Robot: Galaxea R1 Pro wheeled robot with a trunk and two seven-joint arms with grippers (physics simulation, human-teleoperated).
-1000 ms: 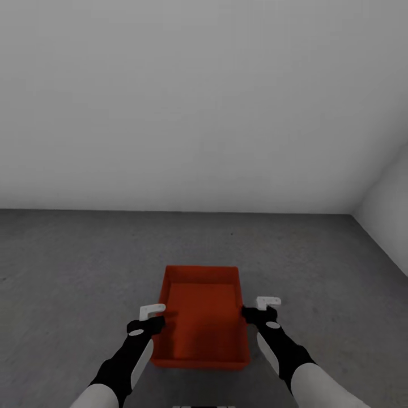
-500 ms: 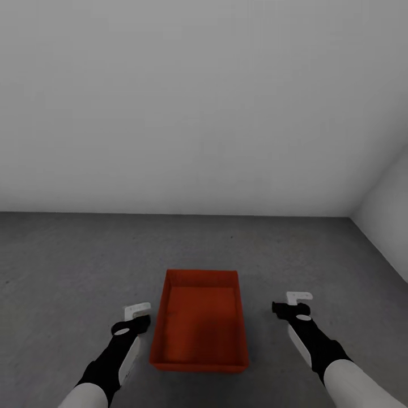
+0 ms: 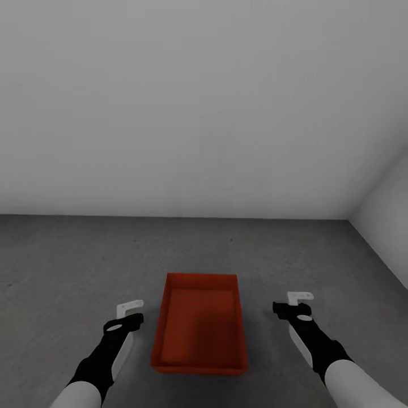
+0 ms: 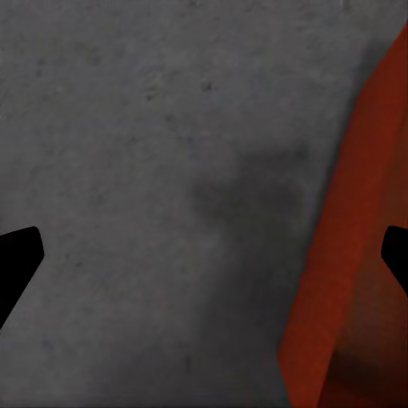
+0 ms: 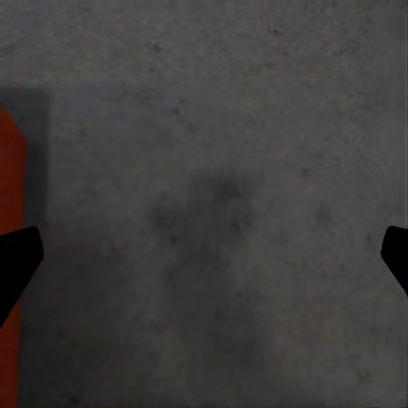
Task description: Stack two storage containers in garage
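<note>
One orange-red container [image 3: 199, 324] sits on the dark grey floor [image 3: 68, 260] of a bare room, straight ahead of the robot and between its two arms. It is open-topped and upright, its long axis running away from the robot toward the white back wall [image 3: 192, 102]; its short ends face the robot and the wall. A second white wall [image 3: 388, 218] meets the back one in a corner at the right.

The left gripper [image 3: 129, 313] hangs just off the container's left long side, not touching it. In the left wrist view its fingers [image 4: 17, 259] are spread wide with nothing between them, and the container's red side wall [image 4: 357, 255] shows next to one fingertip over the grey floor.

The right gripper [image 3: 294, 303] is a little further out from the right long side. Its fingers [image 5: 17, 255] are likewise wide apart over bare floor, with a strip of the container [image 5: 10, 238] at the frame's edge.
</note>
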